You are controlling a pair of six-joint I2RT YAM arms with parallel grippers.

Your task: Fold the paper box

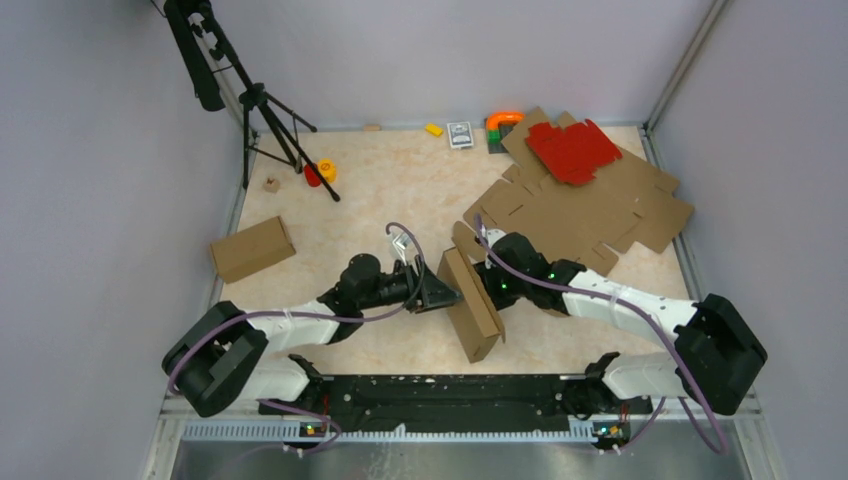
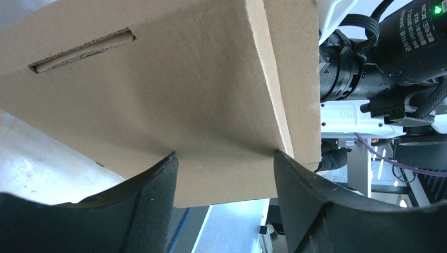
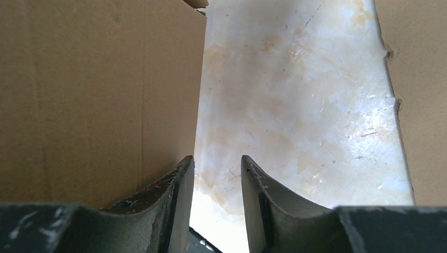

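Left gripper (image 2: 224,154), jaws apart, faces the paper box (image 2: 158,89) — its edges cropped.

Pale grey walls (image 1: 450,50) on three sides — beige marbled tabletop (image 1: 400,190), black tripod (image 1: 258,100) back-left; even light.

Seen from above, the left gripper (image 1: 442,293) has its fingertips lost against the paper box (image 1: 475,310). The right gripper (image 1: 489,272) is tucked behind the box's far side, and I can't tell whether either one touches it. The tripod (image 1: 265,115) runs off the top edge. An orange thing (image 1: 504,120) sits beside the flat cardboard sheets (image 1: 590,210). The little card (image 1: 459,134) is too small to read. The right wrist view cuts off a cardboard strip (image 3: 424,79) at its edge.
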